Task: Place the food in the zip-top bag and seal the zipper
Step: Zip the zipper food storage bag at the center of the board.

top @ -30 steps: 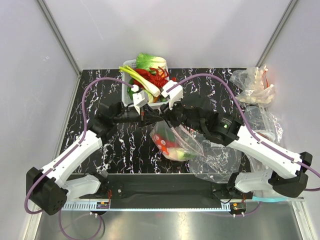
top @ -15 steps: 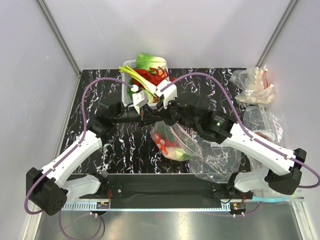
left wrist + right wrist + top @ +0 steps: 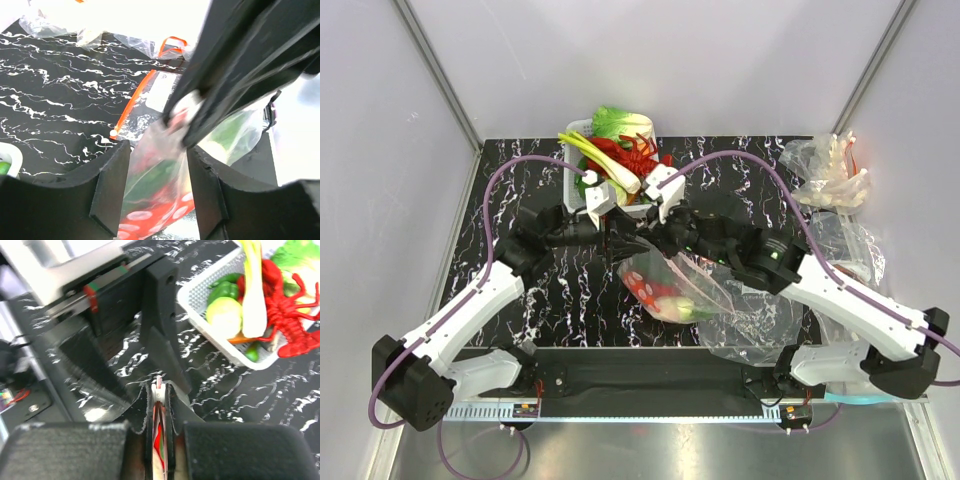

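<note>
Near the middle of the surface (image 3: 520,170), the bag (image 3: 670,290) hangs from the jaws of the right arm (image 3: 840,300), which are clenched on the top edge of its mouth. The bag leans toward the near edge with a red thing with white spots and something green inside. The jaws of the left arm (image 3: 470,300) are released. They stand on either side of the bag just below that pinch, and the left wrist view does not show them pressing it. The zipper (image 3: 133,104) runs away from them through the air, down toward the near right.

A leek (image 3: 605,160), a lobster (image 3: 640,155) and a cabbage (image 3: 620,122) lie in the basket (image 3: 568,180) at the far edge, so the mouth probably has to be held open, not sealed yet.

To do this well, the left jaws should close on only one layer of plastic, close under the strip. They should not catch the toy food, and not the right fingertips, which are very near. After that, the two arms should pull apart slowly and only a little, because the plastic is thin and slippery and the filled bag could slide out. The mouth should end turned toward the basket.
</note>
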`<state>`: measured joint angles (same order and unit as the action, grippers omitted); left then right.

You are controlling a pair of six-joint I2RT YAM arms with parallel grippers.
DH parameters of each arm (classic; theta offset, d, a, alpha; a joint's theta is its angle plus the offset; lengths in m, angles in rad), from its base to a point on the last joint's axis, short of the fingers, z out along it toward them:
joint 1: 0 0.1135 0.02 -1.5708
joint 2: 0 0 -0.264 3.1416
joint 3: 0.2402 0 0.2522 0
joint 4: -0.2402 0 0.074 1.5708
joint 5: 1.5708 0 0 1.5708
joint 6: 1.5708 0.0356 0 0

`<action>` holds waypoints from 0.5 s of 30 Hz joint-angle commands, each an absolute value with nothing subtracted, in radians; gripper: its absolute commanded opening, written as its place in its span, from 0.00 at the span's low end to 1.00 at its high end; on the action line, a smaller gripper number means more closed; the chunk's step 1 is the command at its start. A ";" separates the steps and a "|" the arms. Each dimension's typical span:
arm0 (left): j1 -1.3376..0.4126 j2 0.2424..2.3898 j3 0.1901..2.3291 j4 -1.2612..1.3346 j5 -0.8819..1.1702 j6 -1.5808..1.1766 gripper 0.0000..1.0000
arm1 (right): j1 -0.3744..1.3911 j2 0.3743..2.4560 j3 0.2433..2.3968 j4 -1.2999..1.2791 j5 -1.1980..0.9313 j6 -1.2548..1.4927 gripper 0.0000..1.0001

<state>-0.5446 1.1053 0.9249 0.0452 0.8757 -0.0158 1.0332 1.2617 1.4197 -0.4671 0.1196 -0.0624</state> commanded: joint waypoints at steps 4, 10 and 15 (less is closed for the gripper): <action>-0.545 1.069 0.953 0.093 0.928 -0.017 0.55 | 1.008 1.167 1.430 -0.416 -0.040 -0.032 0.00; -0.545 1.066 0.985 0.123 0.966 -0.037 0.53 | 1.008 1.180 1.440 -0.436 -0.083 -0.023 0.00; -0.545 1.091 1.020 0.112 1.035 -0.060 0.51 | 1.008 1.184 1.442 -0.437 -0.109 -0.018 0.00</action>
<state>-0.5446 1.0859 0.9634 0.0578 0.9661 -0.0406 1.0134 1.1824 1.4075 -0.4683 -0.0620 -0.0307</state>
